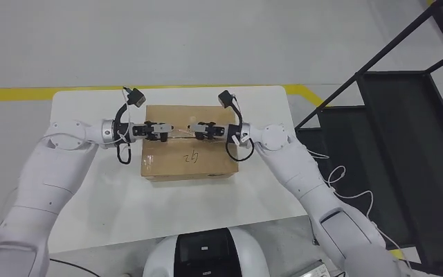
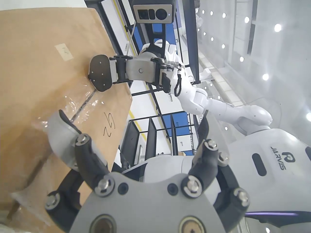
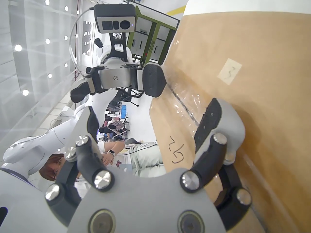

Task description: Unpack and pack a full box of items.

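From above, the closed box [image 1: 190,154] sits in the middle of the white table [image 1: 97,208]. Its contents are hidden under the taped flaps. Behind it is grey floor with a yellow line [image 1: 28,93]. The left gripper [image 1: 165,131] and the right gripper [image 1: 197,129] face each other over the top of the box.

In the left wrist view, the fingers [image 2: 63,129] are wide apart, one lying on the tape [image 2: 82,103].

In the right wrist view, the fingers [image 3: 211,122] are also wide apart, one against the box top, holding nothing.

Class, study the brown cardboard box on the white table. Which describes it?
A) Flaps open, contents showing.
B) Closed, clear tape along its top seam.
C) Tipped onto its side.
B: the brown cardboard box has its top flaps shut, with crinkled clear tape over the seam.
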Motion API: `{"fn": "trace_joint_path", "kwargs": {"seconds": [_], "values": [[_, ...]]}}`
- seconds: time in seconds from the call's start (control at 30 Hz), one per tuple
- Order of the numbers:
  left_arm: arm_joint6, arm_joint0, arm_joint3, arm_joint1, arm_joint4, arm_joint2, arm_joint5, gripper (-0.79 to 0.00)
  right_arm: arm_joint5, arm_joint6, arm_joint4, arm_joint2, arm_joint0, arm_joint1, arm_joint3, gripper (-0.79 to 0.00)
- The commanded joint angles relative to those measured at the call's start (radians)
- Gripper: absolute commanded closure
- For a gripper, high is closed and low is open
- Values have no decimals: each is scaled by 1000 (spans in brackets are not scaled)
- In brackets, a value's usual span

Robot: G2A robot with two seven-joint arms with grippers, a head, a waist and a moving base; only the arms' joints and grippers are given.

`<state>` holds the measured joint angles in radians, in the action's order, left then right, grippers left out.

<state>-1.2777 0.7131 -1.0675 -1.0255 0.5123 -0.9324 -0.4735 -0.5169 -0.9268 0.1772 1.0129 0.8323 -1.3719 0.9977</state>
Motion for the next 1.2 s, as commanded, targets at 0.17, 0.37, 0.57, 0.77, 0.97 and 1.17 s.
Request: {"fn": "trace_joint_path", "kwargs": {"seconds": [0.17,0.37,0.57,0.77,0.97,1.17], "values": [[-26,8,11,4,8,-22,-4,-785,-22,-13,8,-27,-24,-8,-26,-785],[-41,9,40,1,20,-26,-3,-785,-37,-23,23,-44,-37,-14,-40,-785],[61,-43,105,-26,-14,12,35,-785,-39,-19,2,-71,0,-16,21,-785],[53,-53,141,-35,-11,15,21,-785,-20,-6,-12,-55,11,-8,71,-785],[37,-28,124,-25,-22,-9,29,-785,-12,21,3,-33,10,-3,81,-785],[36,21,49,-7,-7,-62,24,-785,-8,27,71,37,1,12,68,-785]]}}
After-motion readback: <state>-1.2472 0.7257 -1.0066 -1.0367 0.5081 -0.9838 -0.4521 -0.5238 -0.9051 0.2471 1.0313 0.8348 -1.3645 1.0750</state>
